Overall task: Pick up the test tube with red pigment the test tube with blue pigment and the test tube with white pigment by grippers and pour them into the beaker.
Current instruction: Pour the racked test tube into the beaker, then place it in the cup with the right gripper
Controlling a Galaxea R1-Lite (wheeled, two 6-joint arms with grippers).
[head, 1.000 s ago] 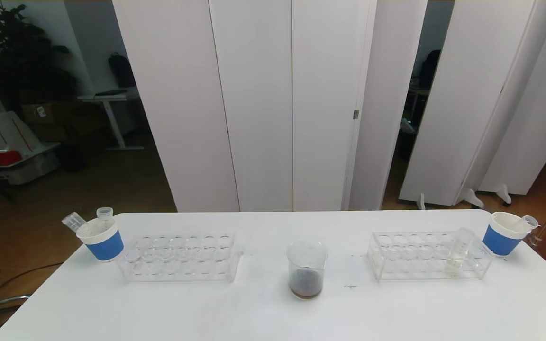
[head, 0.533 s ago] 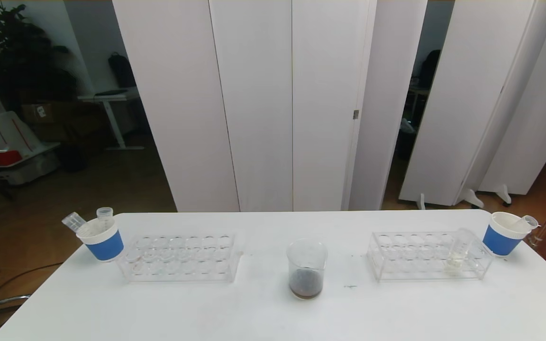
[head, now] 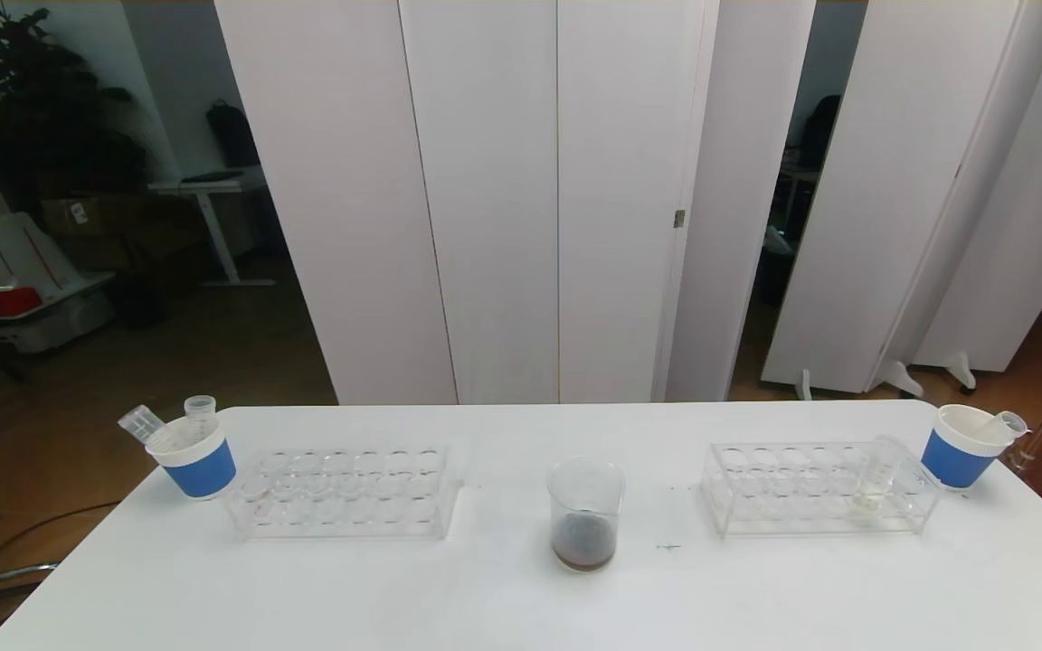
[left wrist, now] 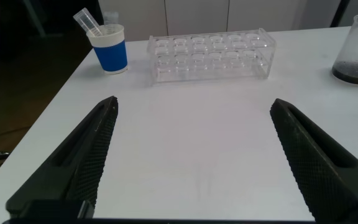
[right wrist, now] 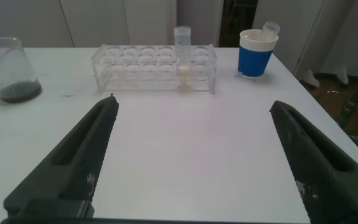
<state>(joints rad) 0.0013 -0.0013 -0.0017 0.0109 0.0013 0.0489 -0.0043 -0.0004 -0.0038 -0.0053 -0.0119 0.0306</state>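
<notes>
1. Head view first: the white table (head: 521,597) carries the beaker (head: 585,513) at its middle, upright, with a dark layer of liquid at its bottom. Neither arm shows in this view.
2. On the robot's left stands an empty clear rack (head: 345,493), and beyond its far end a blue-banded paper cup (head: 194,457) with two empty tubes leaning in it.
3. On the robot's right stands a second clear rack (head: 819,488), and in one of its holes at the end nearest the other blue-banded cup (head: 961,446) sits the test tube with white pigment (head: 876,479), pale liquid low in it.
4. Right wrist view: the right gripper (right wrist: 191,162) hovers low over bare table, jaws spread wide and empty. The white-pigment tube (right wrist: 183,53) stands upright in the rack well ahead of the fingertips, roughly in line with the gap between them; the beaker (right wrist: 6,68) sits off to one side.
5. Left wrist view: the left gripper (left wrist: 194,162) is likewise wide apart, holding nothing, over bare table. The empty rack (left wrist: 210,55) lies well ahead of it, the cup (left wrist: 109,46) beside that, the beaker (left wrist: 357,50) at the picture's edge.
</notes>
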